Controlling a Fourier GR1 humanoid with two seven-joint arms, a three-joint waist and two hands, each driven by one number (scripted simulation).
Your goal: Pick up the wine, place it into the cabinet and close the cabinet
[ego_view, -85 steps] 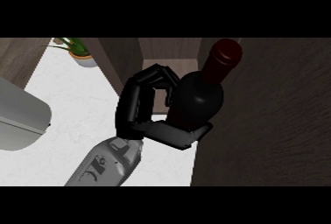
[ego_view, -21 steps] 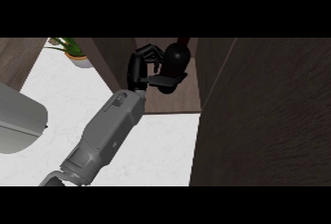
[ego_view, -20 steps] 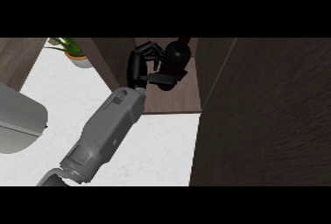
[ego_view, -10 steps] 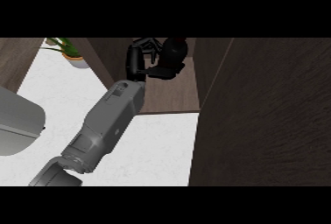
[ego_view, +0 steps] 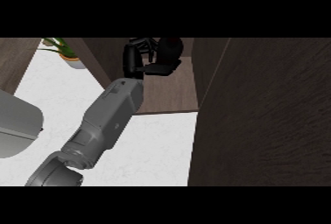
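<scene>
The dark wine bottle stands upright deep inside the open cabinet, near the top of the head view, its upper part cut off by the picture's edge. My left hand is beside it on the left, shut on the bottle. The fingers curl toward the bottle's side and the thumb lies across its lower part. The grey forearm stretches from the lower left up into the cabinet. The right hand does not show.
The open cabinet door fills the right side as a tall dark wood panel. A potted plant stands at the far left. A grey rounded object sits at the left edge on the white counter.
The left arm has stretched further away, carrying the bottle from in front of the cabinet deep onto its shelf. The hand still holds the bottle.
</scene>
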